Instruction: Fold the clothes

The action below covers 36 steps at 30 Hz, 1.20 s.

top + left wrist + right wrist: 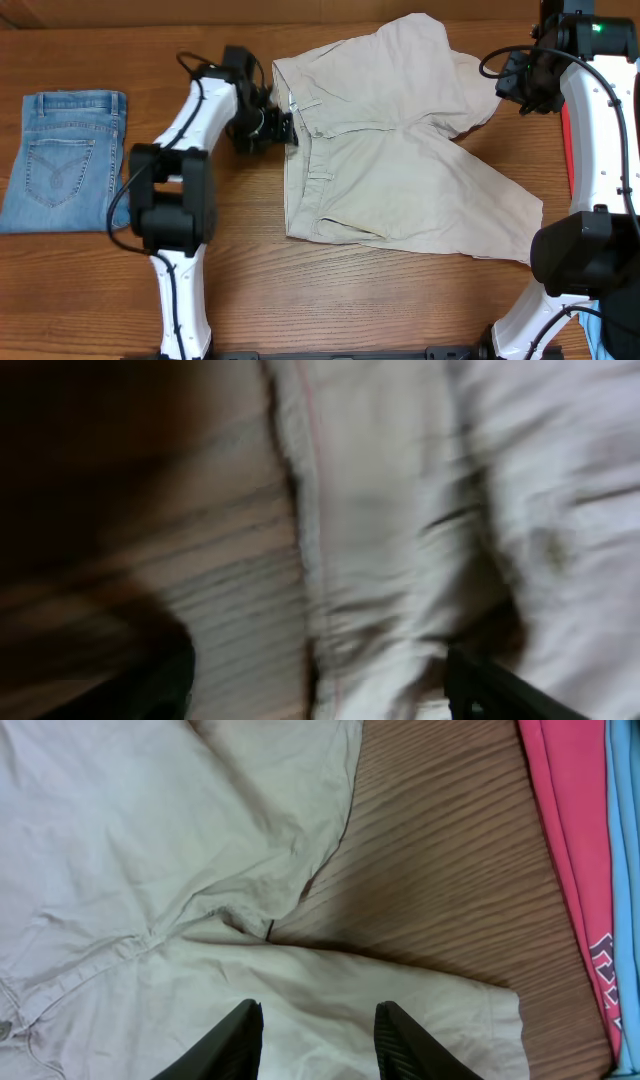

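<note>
The pale shorts (pixel 400 150) are lying spread across the middle of the table (pixel 330 300), waistband toward the left arm and the two wide legs fanning out toward the right arm. As far as I can judge, no real fold is showing yet. The garment is lying opened out and a bit rumpled around the upper leg, so nearly all the folding is waiting to be done. A pair of blue jeans (pixel 65 160) is sitting neatly folded at the far left, well apart from the shorts.

The left claw (pixel 283 128) is hanging at the middle of the waistband. Its wrist view is badly blurred, but the two dark fingers are showing far apart with the waistband edge lying loose between them, so I am reading it as released. The right claw (pixel 318 1038) is hovering by the farther leg with its fingers parted and nothing pinched between them.

The overhead view is giving the whole layout and the jeans, which neither wrist camera catches. The right wrist view is showing the crotch seam and the leg hem close up. It is also showing a red garment (pixel 565 830) and a light-blue one (pixel 628 870) lying beside the shorts.
</note>
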Motion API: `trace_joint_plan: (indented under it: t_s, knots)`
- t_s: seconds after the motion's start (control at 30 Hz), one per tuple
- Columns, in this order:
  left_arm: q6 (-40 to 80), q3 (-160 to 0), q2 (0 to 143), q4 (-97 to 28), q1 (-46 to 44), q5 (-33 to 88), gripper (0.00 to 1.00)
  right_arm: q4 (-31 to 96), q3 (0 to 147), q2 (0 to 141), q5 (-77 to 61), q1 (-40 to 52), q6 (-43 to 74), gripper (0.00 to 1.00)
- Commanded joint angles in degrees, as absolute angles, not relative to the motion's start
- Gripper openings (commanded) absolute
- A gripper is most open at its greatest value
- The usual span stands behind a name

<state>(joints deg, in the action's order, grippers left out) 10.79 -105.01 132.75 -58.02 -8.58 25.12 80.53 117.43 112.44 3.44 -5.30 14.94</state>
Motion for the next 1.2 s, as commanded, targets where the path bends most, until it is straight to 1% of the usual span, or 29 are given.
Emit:
trace_joint_plan:
  t_s: [0.0,0.1,0.17,0.23,0.27,0.3,0.37,0.4,0.43,0.63,0.77,0.93,0.97,1.0,1.03,1.07,1.17]
  knots:
    - [12.0,-104.2,136.4,-57.0,-9.7,31.2,0.82,80.3,117.9,112.6,4.4,-5.4,14.6,0.4]
    - [12.0,-104.2,137.7,-55.2,-10.7,34.9,0.81,80.3,117.9,112.6,4.4,-5.4,14.6,0.4]
    - [12.0,-104.2,138.2,-54.0,-11.4,36.0,0.77,80.3,117.9,112.6,4.4,-5.4,14.6,0.4]
    - [12.0,-104.2,138.3,-53.4,-12.1,36.1,0.71,80.4,117.9,112.6,4.4,-5.4,14.6,0.4]
    - [12.0,-104.2,138.3,-53.3,-12.4,36.0,0.63,80.4,117.9,112.6,4.4,-5.4,14.6,0.4]
    - [12.0,-104.2,138.3,-53.1,-12.5,36.0,0.52,80.5,117.9,112.6,4.4,-5.4,14.6,0.4]
    - [12.0,-104.2,138.3,-53.1,-12.6,35.8,0.25,80.5,117.9,112.6,4.4,-5.4,14.6,0.4]
    - [11.9,-104.2,138.3,-53.3,-12.4,35.5,0.07,80.5,117.9,112.6,4.4,-5.4,14.6,0.4]
    - [11.7,-104.3,138.3,-53.6,-12.2,35.2,0.04,80.4,117.9,112.6,4.5,-5.4,14.6,0.4]
    - [8.7,-107.3,136.8,-59.4,-6.9,26.8,0.04,80.5,117.9,112.6,4.5,-5.4,14.6,0.4]
    - [7.0,-112.8,134.8,-64.5,-0.1,21.1,0.04,80.4,117.9,112.6,4.4,-5.4,14.6,0.4]
    - [7.9,-121.5,134.5,-70.4,8.7,18.2,0.04,80.5,117.9,112.6,4.4,-5.4,14.6,0.41]
    - [8.9,-122.6,134.5,-71.9,10.2,18.5,0.11,80.4,117.9,112.6,4.4,-5.4,14.6,0.41]
    - [9.5,-123.6,134.5,-73.9,11.9,20.0,0.41,80.3,117.9,112.6,4.4,-5.4,14.6,0.41]
    - [9.5,-123.7,134.5,-74.8,12.5,21.0,0.56,80.2,117.8,112.6,4.4,-5.4,14.6,0.45]
    - [9.5,-123.7,134.5,-76.2,13.2,22.2,0.66,79.8,117.7,112.6,4.4,-5.4,14.6,0.47]
    - [9.1,-123.7,134.5,-80.6,14.0,23.3,0.69,78.4,117.7,113.0,2.2,-5.4,13.0,0.48]
